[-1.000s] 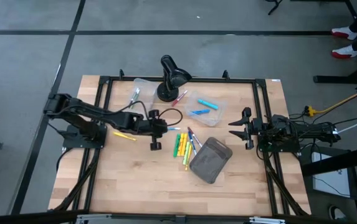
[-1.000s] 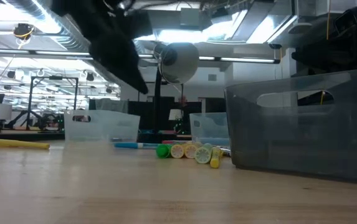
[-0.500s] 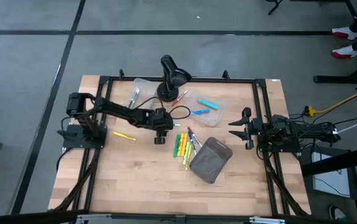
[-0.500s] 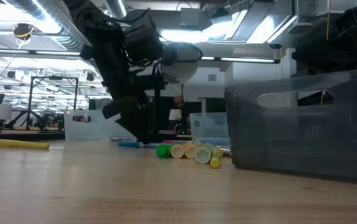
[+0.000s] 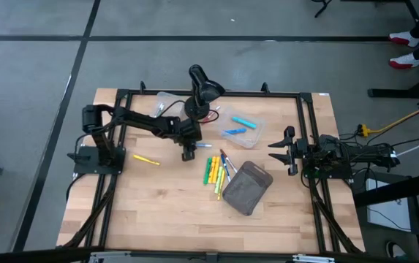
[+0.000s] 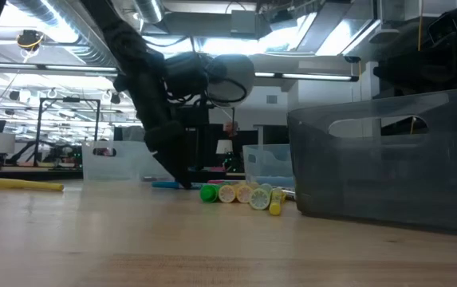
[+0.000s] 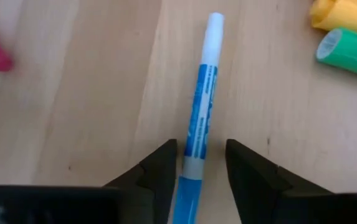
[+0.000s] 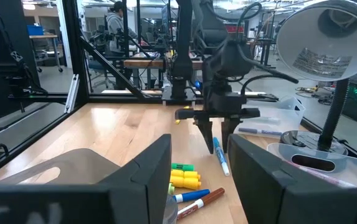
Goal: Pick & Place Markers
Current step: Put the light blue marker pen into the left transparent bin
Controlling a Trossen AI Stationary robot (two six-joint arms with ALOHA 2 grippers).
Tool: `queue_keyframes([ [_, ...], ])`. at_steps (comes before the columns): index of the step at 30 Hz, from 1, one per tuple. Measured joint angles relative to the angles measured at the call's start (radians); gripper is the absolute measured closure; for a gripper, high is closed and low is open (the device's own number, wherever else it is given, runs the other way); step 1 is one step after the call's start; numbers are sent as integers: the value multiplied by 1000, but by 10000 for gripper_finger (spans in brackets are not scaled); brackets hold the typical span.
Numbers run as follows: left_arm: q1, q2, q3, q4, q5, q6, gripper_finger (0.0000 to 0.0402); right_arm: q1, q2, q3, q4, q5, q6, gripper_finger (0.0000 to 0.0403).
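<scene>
In the high view, the left gripper [image 5: 187, 153] is seen lowered over the wooden table [image 5: 158, 204], just in front of the black desk lamp [image 5: 200, 89] and beside a cluster of markers [image 5: 216, 172]. A grey plastic bin lies next to that cluster, and a single yellow marker [image 5: 145, 159] lies apart near the left arm's base. Blue markers are seen inside a clear tray [image 5: 240, 126]. The right gripper [image 5: 282, 151] is held at the table's right edge, away from everything.

In the low view, the left gripper [image 6: 176, 177] is seen reaching down to the tabletop at a blue marker [image 6: 164, 186], with the end caps of green and yellow markers [image 6: 240, 193] lying just beside it and the yellow marker [image 6: 27, 184] far off to one side.

In the left wrist view, the blue marker [image 7: 199, 112] is shown lying flat on the wood between the left gripper's fingers [image 7: 159, 171], which stand apart on either side of it; whether they touch it cannot be told.

In the right wrist view, the right gripper's fingers [image 8: 150, 171] are seen spread apart with nothing between them, and the left gripper [image 8: 220, 134] is seen farther off above the blue marker [image 8: 220, 157].
</scene>
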State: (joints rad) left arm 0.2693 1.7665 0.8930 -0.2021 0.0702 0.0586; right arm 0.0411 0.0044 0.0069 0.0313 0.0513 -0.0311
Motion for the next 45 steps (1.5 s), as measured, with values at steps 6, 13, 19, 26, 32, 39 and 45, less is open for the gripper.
queue_keyframes([
  [6, -27, 35, 5, 2, -50, -73, 345, 0, 0, 0, 0, 0, 0, 246],
  [13, -67, 44, 5, 1, -125, -116, 376, 0, 0, 0, 0, 0, 0, 246],
  [19, -93, 13, 0, 16, -137, -166, 376, 0, 0, 0, 0, 0, 0, 246],
  [26, -131, -54, -4, 6, -98, -196, 376, 0, 0, 0, 0, 0, 0, 246],
  [32, -177, -104, -3, 10, -133, -221, 376, 0, 0, 0, 0, 0, 0, 246],
  [39, -215, -172, -3, 10, -212, -212, 376, 0, 0, 0, 0, 0, 0, 246],
  [45, -218, -239, -2, -3, -327, -186, 376, 0, 0, 0, 0, 0, 0, 246],
])
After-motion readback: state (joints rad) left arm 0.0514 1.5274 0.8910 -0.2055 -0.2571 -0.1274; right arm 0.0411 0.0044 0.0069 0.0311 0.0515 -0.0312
